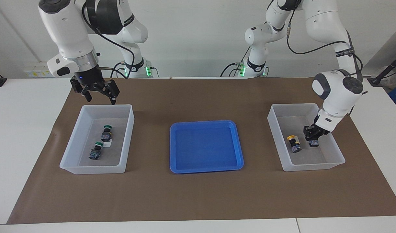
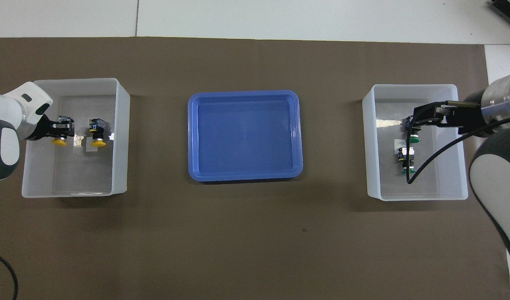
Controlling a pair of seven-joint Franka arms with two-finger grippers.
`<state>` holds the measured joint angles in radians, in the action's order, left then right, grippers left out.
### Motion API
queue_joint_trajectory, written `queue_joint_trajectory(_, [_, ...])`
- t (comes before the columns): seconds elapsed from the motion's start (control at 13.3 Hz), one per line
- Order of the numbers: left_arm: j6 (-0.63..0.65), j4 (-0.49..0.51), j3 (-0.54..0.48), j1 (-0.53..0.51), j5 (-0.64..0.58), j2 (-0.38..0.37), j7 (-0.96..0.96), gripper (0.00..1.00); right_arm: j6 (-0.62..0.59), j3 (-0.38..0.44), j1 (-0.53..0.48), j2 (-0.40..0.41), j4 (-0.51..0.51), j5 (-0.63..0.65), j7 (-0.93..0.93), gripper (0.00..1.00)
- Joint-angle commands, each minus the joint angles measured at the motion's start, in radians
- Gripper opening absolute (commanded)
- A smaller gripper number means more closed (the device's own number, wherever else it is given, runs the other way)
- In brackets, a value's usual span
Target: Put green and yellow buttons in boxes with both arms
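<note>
Left gripper [image 1: 312,141] gripped a yellow button [image 2: 59,138] low inside its box [image 1: 334,162], beside another [image 1: 293,143]; right gripper [image 1: 97,94] hung spread wide above the green buttons' [image 1: 106,132] box [image 1: 68,168].

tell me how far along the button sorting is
Nearly finished. Done: both green buttons lie in the box at the right arm's end, and one yellow button lies in the other box. In hand: the left gripper, low in that box, holds the second yellow button. Left: release it. The right gripper is open, raised.
</note>
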<state>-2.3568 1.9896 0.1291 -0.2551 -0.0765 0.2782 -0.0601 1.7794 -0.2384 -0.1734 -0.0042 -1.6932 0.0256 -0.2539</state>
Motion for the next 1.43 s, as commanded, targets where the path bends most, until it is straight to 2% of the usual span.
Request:
queue_joint_trajectory(0.0, [-0.029,0.018,0.006,-0.007,-0.012,-0.005,0.008,0.50,-0.006,-0.009,-0.006,0.015,0.023,0.004,-0.007,1.00])
queue_joint_trajectory(0.08, [-0.024,0.017,0.007,-0.006,-0.012,-0.005,0.008,0.57,-0.008,-0.009,-0.006,0.015,0.024,0.004,-0.008,1.00])
queue_joint_trajectory(0.15, [-0.022,0.012,0.007,-0.003,-0.012,-0.005,0.008,0.72,-0.006,-0.009,-0.005,0.015,0.027,0.004,-0.007,1.00])
queue_joint_trajectory(0.23, [-0.021,0.008,0.007,0.000,-0.012,-0.004,0.008,0.97,-0.003,-0.009,-0.003,0.015,0.029,0.004,-0.007,1.00])
queue_joint_trajectory(0.3, [-0.016,0.002,0.006,0.007,-0.012,-0.004,0.008,1.00,-0.009,-0.009,-0.005,0.012,0.033,0.004,-0.007,1.00])
queue_joint_trajectory(0.53, [0.065,-0.066,0.007,0.022,-0.014,0.001,0.008,1.00,-0.017,-0.001,0.006,0.009,0.033,0.005,-0.005,1.00])
queue_joint_trajectory(0.9, [0.299,-0.285,0.007,0.100,-0.014,0.016,0.011,1.00,-0.025,0.013,0.051,0.003,0.027,0.034,-0.007,1.00])
queue_joint_trajectory(0.98, [0.351,-0.328,0.007,0.120,-0.014,0.016,0.011,1.00,-0.026,0.040,0.084,0.000,0.024,0.036,-0.007,1.00])
queue_joint_trajectory(1.05, [0.440,-0.389,0.007,0.146,-0.014,0.016,0.014,1.00,-0.032,0.095,0.125,-0.003,0.021,0.036,-0.007,1.00])
queue_joint_trajectory(1.35, [0.785,-0.632,0.006,0.256,-0.015,0.015,0.140,1.00,-0.055,0.143,0.170,-0.010,0.017,0.037,0.030,1.00])
